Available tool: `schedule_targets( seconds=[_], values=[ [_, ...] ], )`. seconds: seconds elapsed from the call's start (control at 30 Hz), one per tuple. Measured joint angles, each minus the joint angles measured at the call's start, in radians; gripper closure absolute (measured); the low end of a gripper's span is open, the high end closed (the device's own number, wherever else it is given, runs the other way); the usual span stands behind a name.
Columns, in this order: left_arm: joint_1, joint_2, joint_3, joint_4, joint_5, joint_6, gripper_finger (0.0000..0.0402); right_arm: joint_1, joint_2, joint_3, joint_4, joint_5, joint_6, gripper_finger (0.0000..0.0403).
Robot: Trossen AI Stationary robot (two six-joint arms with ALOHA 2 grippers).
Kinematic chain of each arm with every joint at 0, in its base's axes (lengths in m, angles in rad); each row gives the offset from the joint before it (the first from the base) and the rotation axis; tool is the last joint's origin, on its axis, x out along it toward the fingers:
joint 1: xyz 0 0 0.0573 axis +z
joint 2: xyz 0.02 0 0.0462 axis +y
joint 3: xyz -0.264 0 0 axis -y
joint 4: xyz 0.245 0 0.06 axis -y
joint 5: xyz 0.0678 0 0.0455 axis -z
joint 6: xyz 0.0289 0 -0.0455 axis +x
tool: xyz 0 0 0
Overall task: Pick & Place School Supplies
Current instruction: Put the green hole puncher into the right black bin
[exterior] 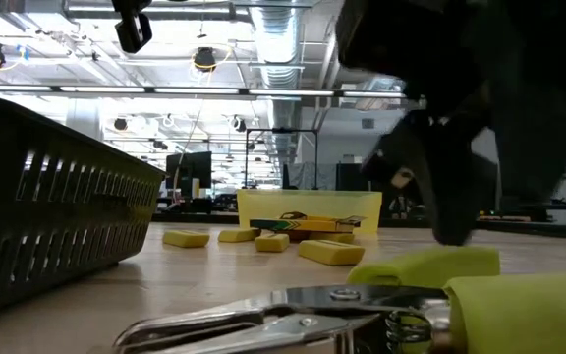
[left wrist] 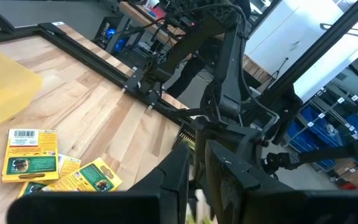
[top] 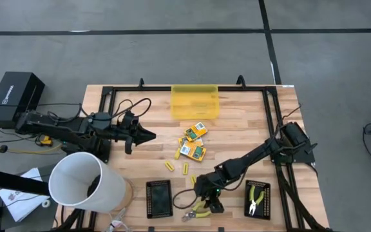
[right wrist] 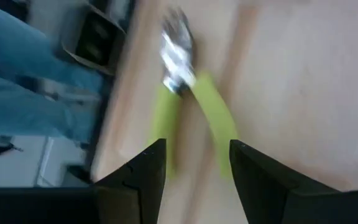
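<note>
Wooden table (top: 237,129) carries printed boxes (top: 193,142) and yellow sticks (top: 178,166) mid-surface. Right pincer (top: 205,201) hovers at the near edge, fingers parted around the green handles of pliers (right wrist: 188,93) lying flat, not gripped. Second pliers (top: 256,198) lie in a black tray (top: 267,188). Left pincer (top: 148,135) waits left of the boxes, slightly parted, holding nothing.

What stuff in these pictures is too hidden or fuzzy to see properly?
- Pliers on the table: blurred in the right wrist view, so the tips' shape is unclear.
- Same pliers: in the high view the right gripper covers part of them.
- Left black tray: the low view shows only its wall, not its inside.
- Printed boxes: the pictures on them are too small to read.
</note>
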Motion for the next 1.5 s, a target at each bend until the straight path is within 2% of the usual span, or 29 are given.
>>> schedule_targets(
  seconds=[0.57,0.83,1.07,1.5],
  values=[
    [0.000,0.000,0.000,-0.003,0.000,0.027,0.0352,-0.025,0.113,0.008,0.083,-0.036,0.009,0.0239],
    [0.000,0.001,-0.025,-0.005,0.000,0.024,0.0352,-0.082,0.118,0.006,0.091,-0.061,-0.009,0.0258],
    [-0.016,0.001,-0.083,0.015,-0.001,-0.041,0.0352,-0.118,0.120,0.005,0.095,-0.093,-0.042,0.0279],
    [-0.046,0.000,-0.084,0.061,-0.019,-0.042,0.0352,-0.096,0.101,0.003,0.080,-0.096,-0.080,0.0260]
  ],
)
